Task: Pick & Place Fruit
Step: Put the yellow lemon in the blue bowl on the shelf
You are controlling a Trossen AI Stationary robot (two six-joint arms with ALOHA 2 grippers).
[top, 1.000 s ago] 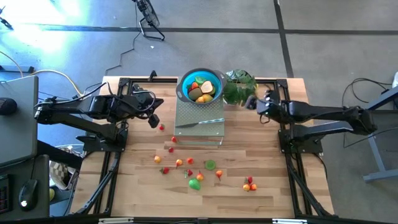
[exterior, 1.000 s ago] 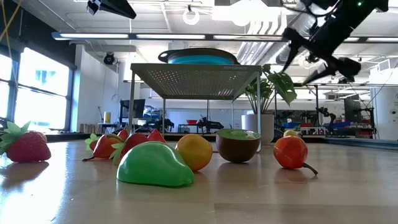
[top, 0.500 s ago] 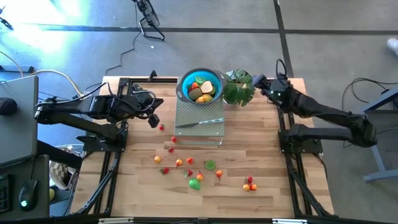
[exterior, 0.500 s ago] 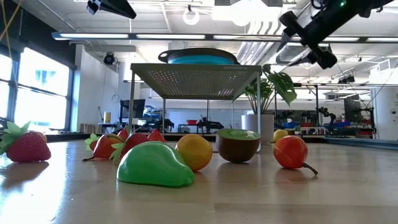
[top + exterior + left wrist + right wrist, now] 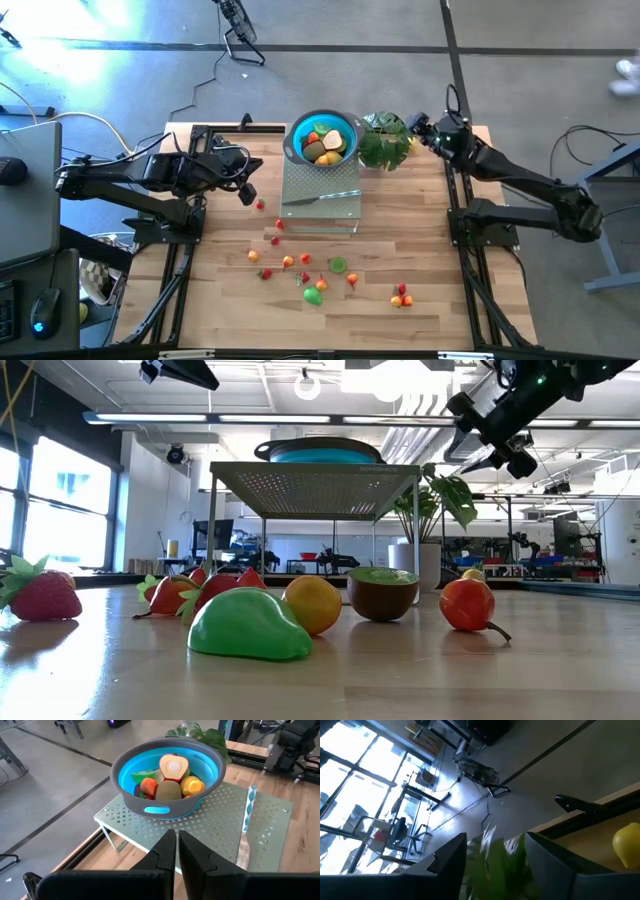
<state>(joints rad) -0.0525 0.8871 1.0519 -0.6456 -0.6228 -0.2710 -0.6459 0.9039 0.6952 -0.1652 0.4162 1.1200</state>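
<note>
Since the earlier frame, the right gripper (image 5: 419,124) has swung from beside the leafy plant (image 5: 385,140) toward the table's far edge, and its jaws have narrowed; they now stand partly apart with green leaves blurred between the fingers (image 5: 447,865) in the right wrist view, and whether they pinch a leaf cannot be told. No fruit is in them.

Containers: a blue bowl (image 5: 296,128) sits on the far end of a perforated metal rack (image 5: 335,208). Inside lie a half apple, a brown kiwi, a yellow fruit, an orange-red fruit and a green piece (image 5: 170,782). A silver knife (image 5: 322,197) lies on the rack, nearer than the bowl.

Open room: the wooden table (image 5: 430,240) is bare to the right of the rack, nearer than the leafy plant. The loose fruit (image 5: 310,275) is scattered on the near side of the rack, with two red pieces (image 5: 260,205) just left of it. Seen from table height, a green pear (image 5: 248,626), a lemon (image 5: 313,604), a half kiwi (image 5: 382,592) and strawberries (image 5: 42,592) sit close together.

Left gripper (image 5: 247,193): left of the rack, jaws pressed together and empty, fingers (image 5: 167,852) aimed at the bowl. All loose fruit lies well apart from both grippers.
</note>
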